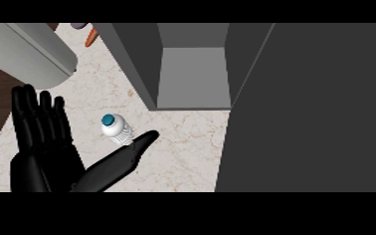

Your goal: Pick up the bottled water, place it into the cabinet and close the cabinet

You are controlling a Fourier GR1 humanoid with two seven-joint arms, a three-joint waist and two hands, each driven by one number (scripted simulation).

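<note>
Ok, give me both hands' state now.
Left hand: open, fingers straight, thumb beside the water bottle, holding nothing.
Right hand: not in view.

On the worktop, the bottled water stands before and to the left of the open cabinet, whose door swings out along the right side. We see our left hand at the lower left, thumb just beside the bottle, fingers upright to its left. Behind, at the upper left, lies a large cylinder.
</note>
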